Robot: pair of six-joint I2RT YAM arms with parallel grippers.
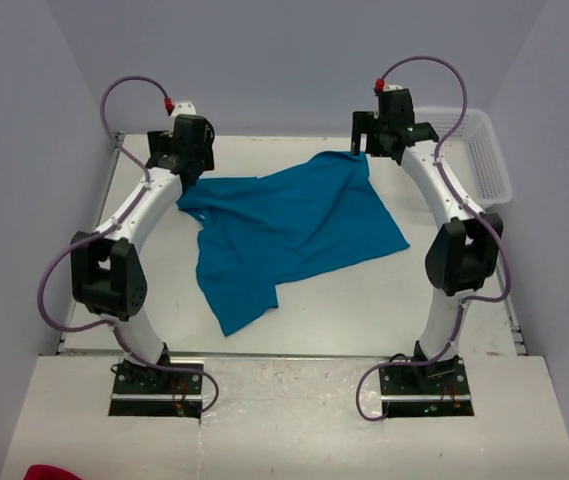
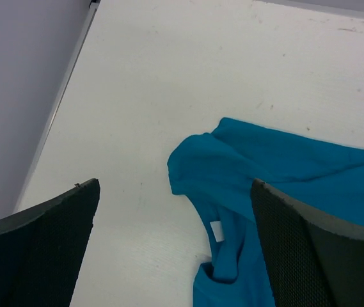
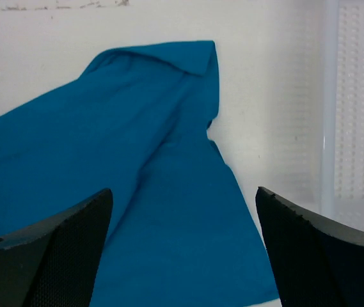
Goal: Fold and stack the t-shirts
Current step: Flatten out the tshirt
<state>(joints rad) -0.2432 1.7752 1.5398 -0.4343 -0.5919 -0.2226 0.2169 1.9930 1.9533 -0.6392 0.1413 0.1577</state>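
Note:
One teal-blue t-shirt (image 1: 284, 230) lies crumpled and partly spread on the white table, between the two arms. My left gripper (image 1: 186, 160) hovers over its far left corner, open and empty; the left wrist view shows the collar with a white tag (image 2: 217, 231) between the fingers (image 2: 309, 256). My right gripper (image 1: 376, 140) hovers over the shirt's far right corner, open and empty; the right wrist view shows the shirt's folded edge (image 3: 169, 192) below the wide-apart fingers (image 3: 47, 256).
A white mesh basket (image 1: 484, 160) stands at the table's far right, also in the right wrist view (image 3: 361, 115). A red object (image 1: 52, 472) peeks in at the bottom left, off the table. Grey walls enclose three sides.

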